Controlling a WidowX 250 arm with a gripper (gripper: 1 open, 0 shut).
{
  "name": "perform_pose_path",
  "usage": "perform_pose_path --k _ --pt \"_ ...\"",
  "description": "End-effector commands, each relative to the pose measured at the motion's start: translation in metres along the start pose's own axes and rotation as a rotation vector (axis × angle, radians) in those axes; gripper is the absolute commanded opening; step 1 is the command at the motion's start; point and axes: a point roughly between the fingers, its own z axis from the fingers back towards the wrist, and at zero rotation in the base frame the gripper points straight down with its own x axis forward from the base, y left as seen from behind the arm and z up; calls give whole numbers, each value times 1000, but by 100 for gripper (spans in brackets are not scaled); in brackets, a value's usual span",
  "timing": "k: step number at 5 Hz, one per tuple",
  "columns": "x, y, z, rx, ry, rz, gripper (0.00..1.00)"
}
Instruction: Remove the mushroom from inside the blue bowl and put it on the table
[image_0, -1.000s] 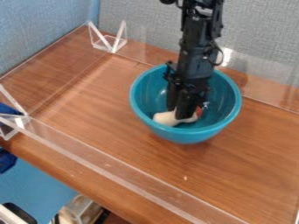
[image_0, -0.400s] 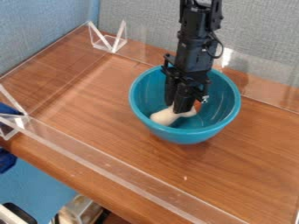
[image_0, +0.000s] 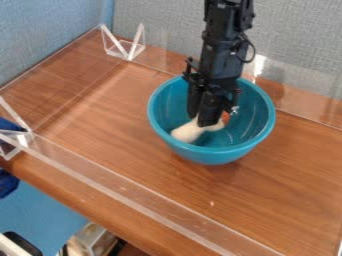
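1 mushroom (image_0: 190, 129) sits clenched in the downward-pointing pincer (image_0: 210, 118), inside the blue bowl (image_0: 254, 140).

The table (image_0: 94, 105) lies bare to the left of and in front of the bowl (image_0: 254, 135). Low clear walls (image_0: 100, 175) border its edges. The bowl rim rings the gripper (image_0: 207, 118) on all sides. A small pale object (image_0: 261, 64) sits behind the bowl; what it is cannot be told.
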Motion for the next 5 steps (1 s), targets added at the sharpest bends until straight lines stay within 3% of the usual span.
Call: perform_pose_path --k 1,3,5 --pt "-3 -3 33 45 -85 11 0" --pt "-9 -14 57 69 -125 17 0" --pt "-11 -28 62 63 -139 10 0"
